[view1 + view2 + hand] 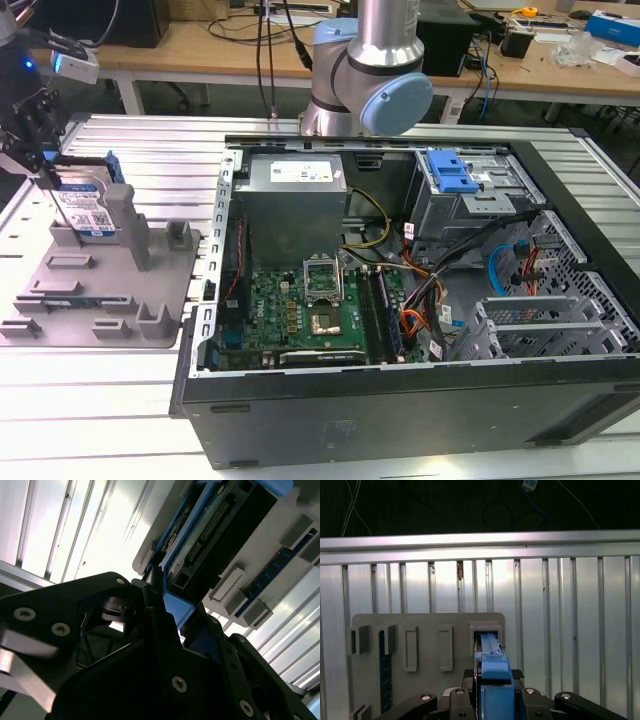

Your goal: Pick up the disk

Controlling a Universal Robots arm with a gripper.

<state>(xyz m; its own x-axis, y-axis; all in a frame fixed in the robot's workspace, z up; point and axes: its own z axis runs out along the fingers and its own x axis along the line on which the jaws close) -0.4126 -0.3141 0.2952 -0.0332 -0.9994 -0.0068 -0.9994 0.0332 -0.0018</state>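
1. In the exterior view, the disk (88, 205) stands on edge in the grey holder (100, 285), which lies on the slatted metal surface (150, 150) at the exterior view's left, right beside the open computer case (420, 300). The tool (45, 160) comes down from above onto the disk's upper edge, so the disk lies directly under it, its long axis running along the holder's slot and its labelled face turned toward the camera. The dark fingers appear to straddle the top edge; I judge them closed on the disk, which sits low among the holder's posts.

2. In the second wrist view, the tool (160, 587) reaches the disk (220, 535) at its near end, a thin finger (152, 605) lying against the blue side rail (175, 605). The connector edge runs away from the tool along the disk's long axis.

3. In the first wrist view, the blue rail (492, 670) sits centred between the tool's (492, 700) black links, and the disk points straight away into the holder's slot (485, 627).
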